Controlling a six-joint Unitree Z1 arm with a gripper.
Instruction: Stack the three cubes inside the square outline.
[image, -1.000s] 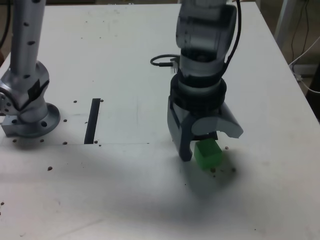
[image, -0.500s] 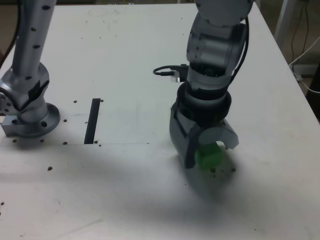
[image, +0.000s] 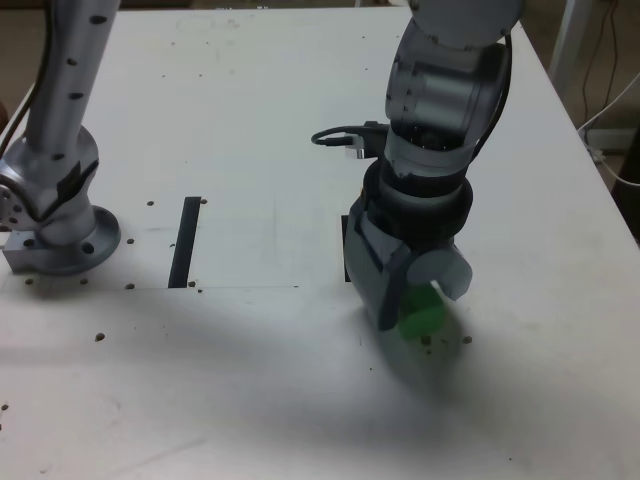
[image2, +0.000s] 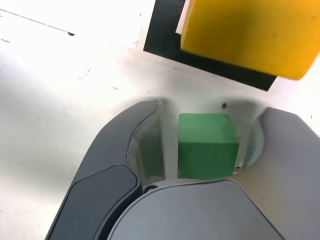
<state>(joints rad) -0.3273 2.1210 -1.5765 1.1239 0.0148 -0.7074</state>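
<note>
Table (image: 250, 120): bears everything listed.

Arm base (image: 60, 235): at the exterior view's left edge of the table.

Tape strip (image: 185, 240): flat on the table, just to the exterior view's right of the arm base, running front to back.

Gripper (image: 415, 310): well to the exterior view's right of the strip, reaching down to the table.

Small cube (image2: 206, 145): on the table, between the gripper's jaws, a gap showing on either side in the wrist view.

Square outline (image2: 165, 35): on the table just beyond the small cube.

Second cube (image2: 250, 32): on the outline, covering most of it.
</note>
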